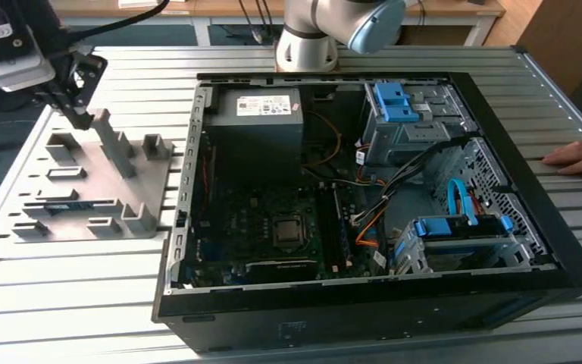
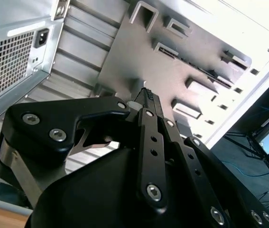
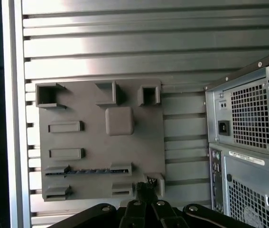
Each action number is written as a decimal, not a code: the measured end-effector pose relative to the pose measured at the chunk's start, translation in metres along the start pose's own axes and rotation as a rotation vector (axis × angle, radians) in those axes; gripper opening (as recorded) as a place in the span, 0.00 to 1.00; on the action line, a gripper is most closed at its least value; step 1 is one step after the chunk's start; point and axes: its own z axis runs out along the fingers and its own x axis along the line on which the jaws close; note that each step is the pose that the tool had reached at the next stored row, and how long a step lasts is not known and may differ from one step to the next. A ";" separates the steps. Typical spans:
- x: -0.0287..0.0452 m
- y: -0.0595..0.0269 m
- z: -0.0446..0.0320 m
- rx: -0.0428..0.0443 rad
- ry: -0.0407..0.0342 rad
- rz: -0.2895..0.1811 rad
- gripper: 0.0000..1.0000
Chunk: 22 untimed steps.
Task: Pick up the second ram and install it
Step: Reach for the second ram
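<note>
So far I am only hovering the end effector (image 3: pixel 146 186), clenched on nothing, above the grey tray (image 3: pixel 143 137) where the second ram (image 3: pixel 89 171) is lying, neither picked up nor installed.

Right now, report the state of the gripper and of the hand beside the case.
Gripper: shut, holding nothing, over the holder tray.
Hand: resting on the table, holding nothing.

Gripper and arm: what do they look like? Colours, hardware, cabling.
The gripper is black: flat linkage bars with silver screw heads, tapering to a slim tip. The arm is silver-grey with a light blue joint cap. A white-and-grey module sits at the wrist, with a black cable running off.
</note>
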 end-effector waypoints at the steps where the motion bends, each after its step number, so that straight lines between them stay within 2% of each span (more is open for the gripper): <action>1: 0.0020 -0.0010 0.0016 0.0001 0.0003 0.000 0.10; 7: 0.0126 -0.0056 0.0123 0.0000 0.0006 0.000 0.10; 14: 0.0184 -0.0118 0.0246 0.0001 0.0018 0.000 0.10; 18: 0.0242 -0.0144 0.0317 0.0000 0.0036 0.000 0.10; 20: 0.0287 -0.0149 0.0341 0.0008 0.0092 0.000 0.10; 22: 0.0338 -0.0153 0.0350 0.0017 0.0221 0.001 0.10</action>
